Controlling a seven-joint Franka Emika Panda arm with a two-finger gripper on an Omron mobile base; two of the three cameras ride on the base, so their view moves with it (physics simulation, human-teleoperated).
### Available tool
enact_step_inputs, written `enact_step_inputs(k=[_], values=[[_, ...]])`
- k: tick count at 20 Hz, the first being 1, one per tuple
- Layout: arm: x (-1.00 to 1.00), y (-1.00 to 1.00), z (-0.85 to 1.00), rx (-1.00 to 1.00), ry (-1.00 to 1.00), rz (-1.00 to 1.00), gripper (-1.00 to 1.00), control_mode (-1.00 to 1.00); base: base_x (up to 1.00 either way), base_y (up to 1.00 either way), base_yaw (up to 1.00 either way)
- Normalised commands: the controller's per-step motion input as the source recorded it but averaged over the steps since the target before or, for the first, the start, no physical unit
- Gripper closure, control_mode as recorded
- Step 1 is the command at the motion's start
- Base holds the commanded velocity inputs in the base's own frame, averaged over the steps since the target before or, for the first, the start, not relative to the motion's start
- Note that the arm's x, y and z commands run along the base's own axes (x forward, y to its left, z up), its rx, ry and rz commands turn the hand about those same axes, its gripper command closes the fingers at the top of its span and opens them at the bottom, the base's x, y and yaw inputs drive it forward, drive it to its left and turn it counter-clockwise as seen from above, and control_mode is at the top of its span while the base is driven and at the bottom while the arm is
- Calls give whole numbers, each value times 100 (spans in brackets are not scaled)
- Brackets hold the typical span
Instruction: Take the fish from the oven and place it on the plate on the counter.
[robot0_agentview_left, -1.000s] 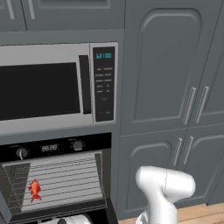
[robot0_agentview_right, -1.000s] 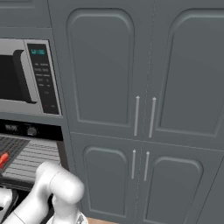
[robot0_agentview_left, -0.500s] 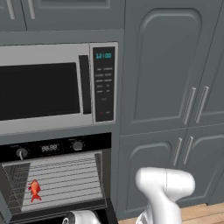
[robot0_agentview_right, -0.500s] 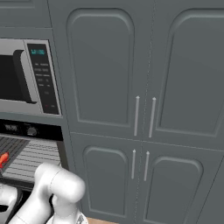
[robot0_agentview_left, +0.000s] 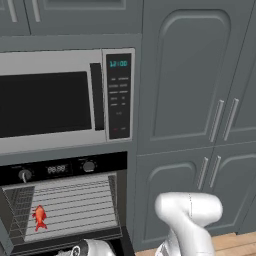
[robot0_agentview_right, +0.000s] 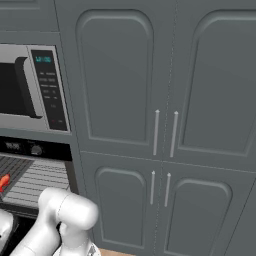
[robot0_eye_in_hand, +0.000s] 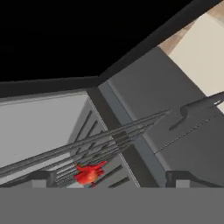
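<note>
In the left base view, the oven (robot0_agentview_left: 65, 205) is standing open below a silver microwave (robot0_agentview_left: 65, 100), and the fish (robot0_agentview_left: 39, 217) is lying on the wire rack (robot0_agentview_left: 75, 205) near its left edge. The white arm (robot0_agentview_left: 187, 220) is bending low at the bottom right.

In the right base view, the fish (robot0_agentview_right: 3, 181) is showing as a red sliver at the rack's (robot0_agentview_right: 37, 180) left edge, beside tall grey cabinet doors (robot0_agentview_right: 165, 130).

In the hand view, the gripper (robot0_eye_in_hand: 109, 177) is standing with its jaws spread wide, holding nothing; the fish (robot0_eye_in_hand: 89, 173) is lying on the rack (robot0_eye_in_hand: 100, 144) between the two fingertips (robot0_eye_in_hand: 41, 176), nearer the left one.
</note>
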Motion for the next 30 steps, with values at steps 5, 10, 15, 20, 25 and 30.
enact_step_inputs(k=[5, 10, 15, 20, 25, 30], values=[[0, 11, 98, 2, -2, -2, -100, -100, 0, 0, 0], [6, 6, 95, 9, 11, -5, -100, -100, 0, 0, 0], [8, 0, 50, 11, 10, -15, -100, -100, 0, 0, 0], [-7, 1, 58, 8, 15, -14, -100, -100, 0, 0, 0], [-39, 0, 70, 3, 12, -14, -100, -100, 0, 0, 0], [-55, 0, 10, 22, 3, -25, -100, -100, 0, 0, 0]])
